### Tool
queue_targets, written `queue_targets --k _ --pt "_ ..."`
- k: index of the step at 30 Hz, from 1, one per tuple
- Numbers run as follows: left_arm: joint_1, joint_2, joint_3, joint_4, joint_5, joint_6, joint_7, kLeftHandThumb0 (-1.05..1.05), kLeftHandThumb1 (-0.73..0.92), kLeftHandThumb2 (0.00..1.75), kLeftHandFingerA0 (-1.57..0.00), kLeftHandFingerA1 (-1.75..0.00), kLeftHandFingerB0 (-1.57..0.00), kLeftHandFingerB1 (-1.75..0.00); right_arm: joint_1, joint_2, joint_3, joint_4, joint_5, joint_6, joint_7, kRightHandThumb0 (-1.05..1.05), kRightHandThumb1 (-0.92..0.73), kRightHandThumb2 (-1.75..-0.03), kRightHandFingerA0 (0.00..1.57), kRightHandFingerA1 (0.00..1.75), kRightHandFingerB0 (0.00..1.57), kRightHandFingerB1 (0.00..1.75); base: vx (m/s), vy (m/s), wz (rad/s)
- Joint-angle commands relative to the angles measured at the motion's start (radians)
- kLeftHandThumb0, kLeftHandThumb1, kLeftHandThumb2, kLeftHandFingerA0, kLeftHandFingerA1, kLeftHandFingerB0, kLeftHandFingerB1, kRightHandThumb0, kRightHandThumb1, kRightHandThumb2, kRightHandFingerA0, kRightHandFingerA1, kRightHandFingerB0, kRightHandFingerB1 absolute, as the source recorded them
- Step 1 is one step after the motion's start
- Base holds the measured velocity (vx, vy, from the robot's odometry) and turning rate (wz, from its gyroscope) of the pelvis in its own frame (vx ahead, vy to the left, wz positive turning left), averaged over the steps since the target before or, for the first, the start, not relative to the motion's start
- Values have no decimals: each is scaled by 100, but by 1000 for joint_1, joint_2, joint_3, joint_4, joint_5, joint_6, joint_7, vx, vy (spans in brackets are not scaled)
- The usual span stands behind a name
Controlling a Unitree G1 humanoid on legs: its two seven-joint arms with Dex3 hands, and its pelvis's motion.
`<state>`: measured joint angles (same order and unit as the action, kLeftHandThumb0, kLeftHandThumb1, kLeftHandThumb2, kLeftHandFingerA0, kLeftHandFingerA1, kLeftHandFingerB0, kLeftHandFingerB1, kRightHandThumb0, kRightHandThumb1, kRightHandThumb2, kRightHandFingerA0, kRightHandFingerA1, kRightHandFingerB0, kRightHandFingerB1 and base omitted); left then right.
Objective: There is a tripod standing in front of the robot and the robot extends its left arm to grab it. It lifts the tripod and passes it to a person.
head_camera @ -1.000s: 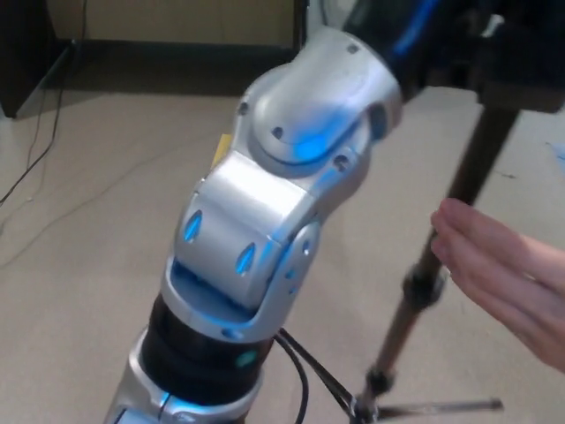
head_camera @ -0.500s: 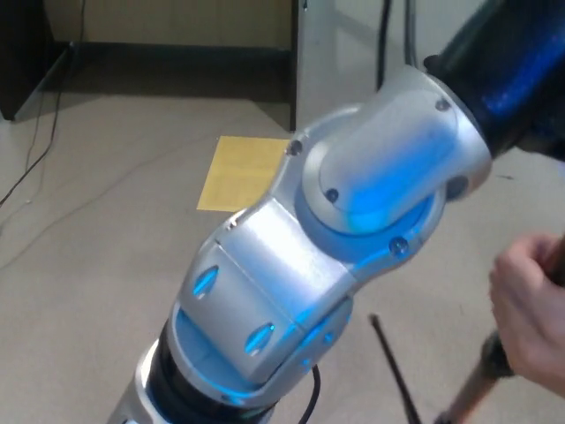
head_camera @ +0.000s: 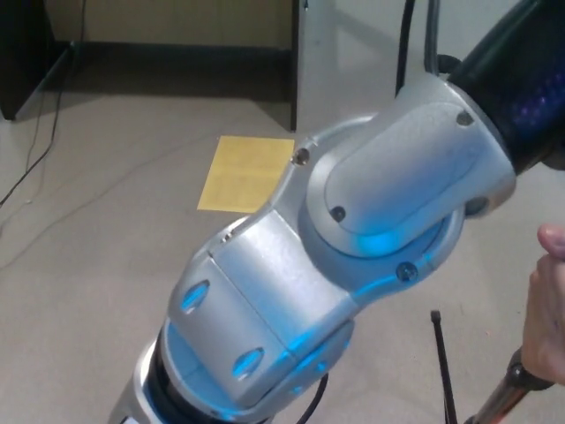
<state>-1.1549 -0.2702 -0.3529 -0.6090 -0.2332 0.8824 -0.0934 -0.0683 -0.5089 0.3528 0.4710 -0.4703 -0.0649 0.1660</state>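
Silver arm (head_camera: 353,256) fills the middle of the head view — its hand is out of frame past the upper right, so its grip cannot be told.

Only a short piece of the tripod (head_camera: 512,397) shows at the lower right corner: a dark leg, cut off by the edge, slanting up to the right into a person's hand (head_camera: 546,305) closed around it. A thin black rod (head_camera: 443,362) stands just left of it, nearly upright. A yellow sheet (head_camera: 245,172) lies on the beige floor (head_camera: 88,247) — well apart. The right hand is not visible.
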Motion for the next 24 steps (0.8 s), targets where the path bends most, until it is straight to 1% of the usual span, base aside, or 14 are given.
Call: queue_targets --k 1,14,15,16,17,20,21,22,23,24 --pt "-58 -139 11 -22 -31 10 51 -13 62 90 -103 -134 -82 -105 15 -26 -2 -27 -29 71 39 -55 -75 -63 55 37 47 35 0 0 0" --pt "-58 -123 10 -37 -55 17 83 -13 62 90 -103 -134 -82 -105 20 -26 -5 -45 -46 86 55 -55 -75 -63 55 37 47 35 0 0 0" --pt "56 234 22 5 -38 9 -125 -81 39 67 0 -1 0 0 -102 99 -88 342 77 30 -7 -39 -71 -62 64 40 37 32 0 0 0" --pt "85 296 22 16 -18 -74 -172 -80 47 82 0 0 0 0 -127 115 -100 398 89 20 -13 -39 -71 -61 63 39 38 32 0 0 0" --pt "85 321 28 20 -12 -105 -188 -80 47 82 0 0 0 -2 -147 120 -102 417 87 18 -12 -39 -71 -62 63 39 37 32 0 0 0" --pt "80 367 49 26 -25 -99 -202 -78 46 82 0 0 0 -2 -188 134 -101 457 77 15 -9 -39 -71 -62 60 38 38 32 0 0 0" --pt "84 381 63 26 -46 -93 -214 -76 41 77 0 -1 0 0 -191 141 -101 470 75 5 -8 -48 -58 -85 50 52 31 45 0 0 0" --pt "79 387 67 23 -58 -82 -215 -78 49 56 0 0 0 0 -191 143 -104 478 74 -2 -10 -40 -71 -61 59 38 38 32 0 0 0" --pt "79 390 67 23 -61 -83 -215 -78 49 56 0 0 0 0 -195 144 -105 488 72 -9 -12 -40 -71 -61 59 38 38 32 0 0 0" --pt "86 390 65 31 -67 -93 -217 -76 41 76 0 0 0 0 -193 144 -110 496 74 -20 -13 -41 -70 -61 61 40 37 32 0 0 0"
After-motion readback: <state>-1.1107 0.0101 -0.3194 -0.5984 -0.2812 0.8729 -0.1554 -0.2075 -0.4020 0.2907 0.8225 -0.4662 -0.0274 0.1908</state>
